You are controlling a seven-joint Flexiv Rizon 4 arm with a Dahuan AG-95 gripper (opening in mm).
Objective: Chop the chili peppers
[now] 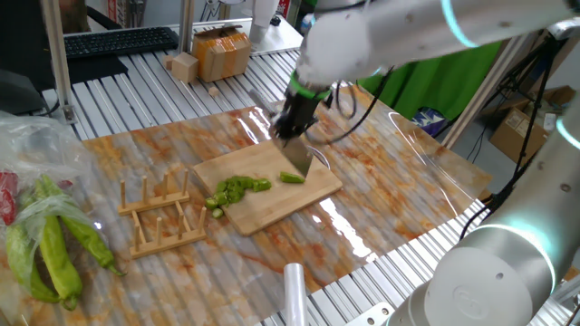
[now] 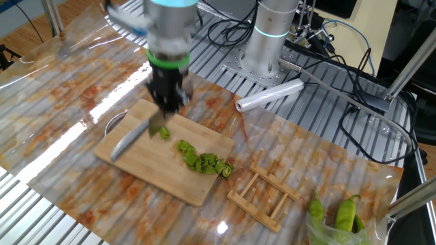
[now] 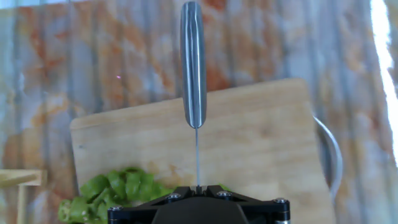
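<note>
My gripper [image 1: 294, 122] is shut on a knife [image 1: 297, 159], which it holds blade-down over the wooden cutting board [image 1: 304, 195]. In the hand view the thin blade runs up from the gripper [image 3: 198, 188] to the grey handle [image 3: 193, 68]. The chili peppers lie cut up as a pile of bright-green chunks [image 1: 236, 189] on the board's left part, with one separate piece [image 1: 292, 177] right by the blade. In the other fixed view the gripper [image 2: 167, 95] holds the knife [image 2: 136, 138] beside that piece [image 2: 164, 133], and the pile [image 2: 204, 162] lies to its right. The pile also shows in the hand view [image 3: 118, 190].
A wooden rack [image 1: 163, 215] stands left of the board. A plastic bag with large uncut green peppers [image 1: 50, 249] lies at the far left. A plastic roll [image 2: 269, 95] and cables lie near the arm's base. A cardboard box [image 1: 222, 52] stands at the back.
</note>
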